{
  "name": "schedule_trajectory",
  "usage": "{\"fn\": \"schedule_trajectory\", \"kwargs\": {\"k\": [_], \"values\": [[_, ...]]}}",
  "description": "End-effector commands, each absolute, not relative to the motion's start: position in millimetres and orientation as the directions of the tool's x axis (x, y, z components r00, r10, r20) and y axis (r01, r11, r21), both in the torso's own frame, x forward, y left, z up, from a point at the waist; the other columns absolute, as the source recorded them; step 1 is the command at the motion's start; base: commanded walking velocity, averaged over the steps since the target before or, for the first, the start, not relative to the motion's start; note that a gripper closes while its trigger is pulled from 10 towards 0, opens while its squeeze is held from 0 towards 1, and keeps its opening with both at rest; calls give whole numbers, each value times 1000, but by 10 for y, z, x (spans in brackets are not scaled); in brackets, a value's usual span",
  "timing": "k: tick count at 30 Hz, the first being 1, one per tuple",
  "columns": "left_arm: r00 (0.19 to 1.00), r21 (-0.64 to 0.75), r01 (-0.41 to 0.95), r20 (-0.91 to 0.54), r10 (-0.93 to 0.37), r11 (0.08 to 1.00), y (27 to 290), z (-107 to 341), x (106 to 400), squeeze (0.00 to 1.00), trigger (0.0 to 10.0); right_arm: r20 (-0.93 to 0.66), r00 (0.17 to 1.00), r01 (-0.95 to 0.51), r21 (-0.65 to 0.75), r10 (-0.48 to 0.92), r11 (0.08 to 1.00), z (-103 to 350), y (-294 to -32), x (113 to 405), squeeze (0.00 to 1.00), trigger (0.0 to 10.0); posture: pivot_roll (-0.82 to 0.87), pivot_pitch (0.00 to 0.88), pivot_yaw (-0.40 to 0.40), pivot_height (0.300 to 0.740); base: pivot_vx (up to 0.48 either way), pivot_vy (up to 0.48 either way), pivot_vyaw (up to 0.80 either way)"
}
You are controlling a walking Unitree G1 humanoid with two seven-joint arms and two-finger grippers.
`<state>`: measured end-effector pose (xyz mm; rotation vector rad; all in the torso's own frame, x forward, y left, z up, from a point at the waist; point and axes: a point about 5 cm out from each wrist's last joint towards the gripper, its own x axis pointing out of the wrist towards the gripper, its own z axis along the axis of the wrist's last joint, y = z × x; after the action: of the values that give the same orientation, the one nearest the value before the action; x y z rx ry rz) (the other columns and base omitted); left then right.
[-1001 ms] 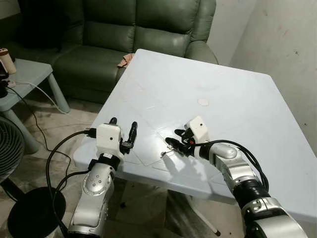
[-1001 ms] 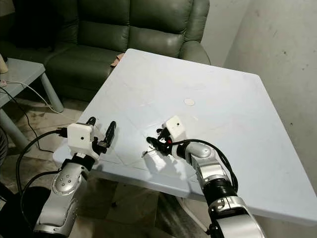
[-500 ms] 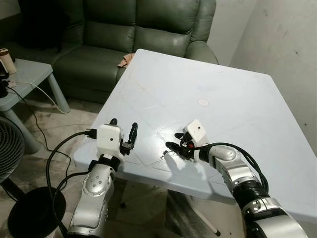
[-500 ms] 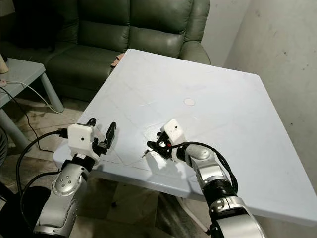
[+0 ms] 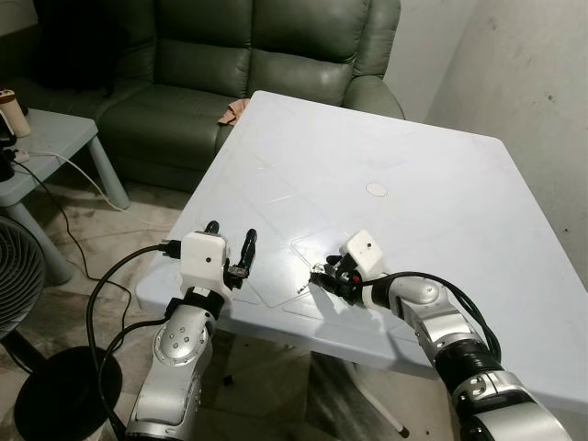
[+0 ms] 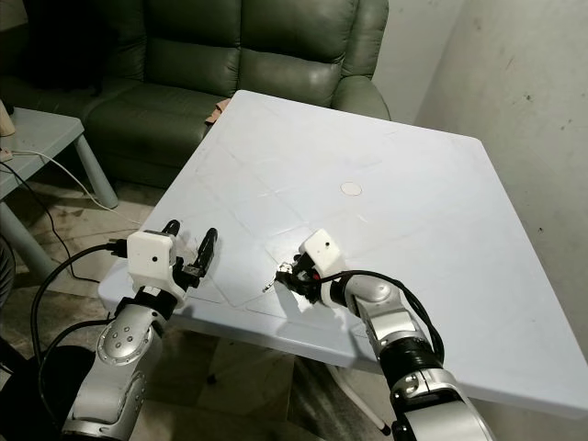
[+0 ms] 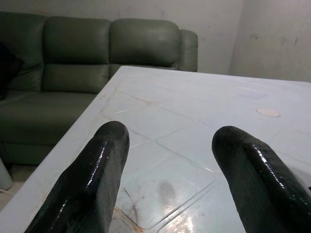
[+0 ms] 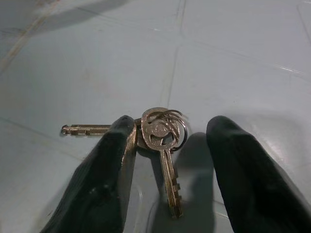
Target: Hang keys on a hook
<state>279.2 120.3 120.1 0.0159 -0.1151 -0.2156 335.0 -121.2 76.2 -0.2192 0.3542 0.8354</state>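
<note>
two spread fingers of the right gripper straddle the keys on the table; best centre over the ring, then pinch.

Worn metal keys, glossy table

Wide bare stretch of the pale blue plastic table ahead, with a small round white disc lying flat mid-table, well apart from both arms.
</note>
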Motion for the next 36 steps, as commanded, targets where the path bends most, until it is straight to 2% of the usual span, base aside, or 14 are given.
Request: {"fn": "schedule_trajectory", "kwargs": {"k": [1,2,3,5,6,7,36], "values": [[967,36,225,115,-228,974,1174,1219,2774,0,10000,-409,606,-761,-49,682,647,721,-1263,3320,0,2824,-33,24,-110,740,0,0,0],[967,35,224,115,-227,974,1174,1220,2772,0,10000,-407,602,-766,-49,687,641,720,-1257,3311,0,2588,-31,25,-111,740,0,0,0],[967,34,223,115,-225,974,1175,1221,2771,0,10000,-402,601,-767,-46,691,640,721,-1252,3307,0,0,-31,25,-111,740,0,0,0],[968,35,222,115,-224,974,1176,1221,2771,0,10000,-402,600,-767,-44,692,640,721,-1249,3307,0,0,-31,25,-111,740,0,0,0],[968,34,221,115,-224,975,1177,1221,2771,0,10000,-399,599,-768,-43,694,639,723,-1244,3307,0,1373,-31,25,-111,740,0,0,0],[968,34,221,115,-223,975,1178,1221,2771,0,10000,-395,599,-769,-44,696,638,727,-1239,3308,0,0,-31,25,-111,740,0,0,0],[970,27,208,124,-210,978,1188,1238,2781,0,10000,-341,630,-750,-33,698,661,791,-1263,3350,0,0,-31,26,-115,740,0,0,0]]}}
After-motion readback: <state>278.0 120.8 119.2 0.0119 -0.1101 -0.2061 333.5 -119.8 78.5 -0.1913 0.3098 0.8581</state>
